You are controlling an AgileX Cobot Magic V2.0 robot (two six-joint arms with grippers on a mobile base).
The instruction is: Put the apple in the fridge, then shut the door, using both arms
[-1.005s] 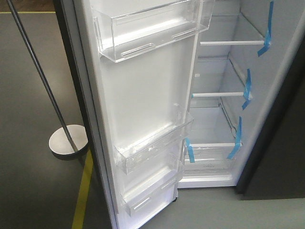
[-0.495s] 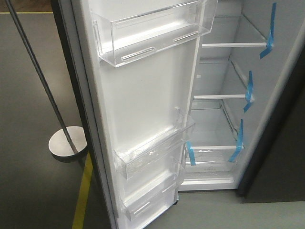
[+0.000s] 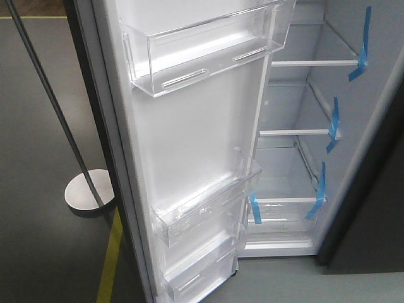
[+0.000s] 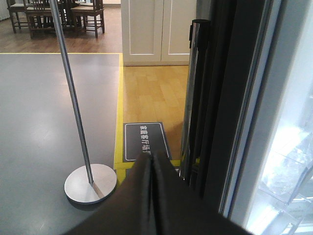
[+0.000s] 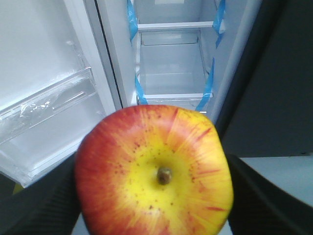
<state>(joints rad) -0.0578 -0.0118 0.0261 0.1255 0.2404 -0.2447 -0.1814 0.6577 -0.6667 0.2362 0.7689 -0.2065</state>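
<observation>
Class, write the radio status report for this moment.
Left gripper shut, empty, by door's outer edge. Right gripper shut on apple, facing open fridge. Nothing seen blocking the shelves.

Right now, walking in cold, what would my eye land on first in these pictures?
The red-and-yellow apple, gripped by the right gripper, fills the right wrist view, stem toward the camera. Beyond it the fridge stands open, white inside, with blue tape at its shelves and its door swung wide. A metal pole stand sits on the grey floor beside the door.
</observation>
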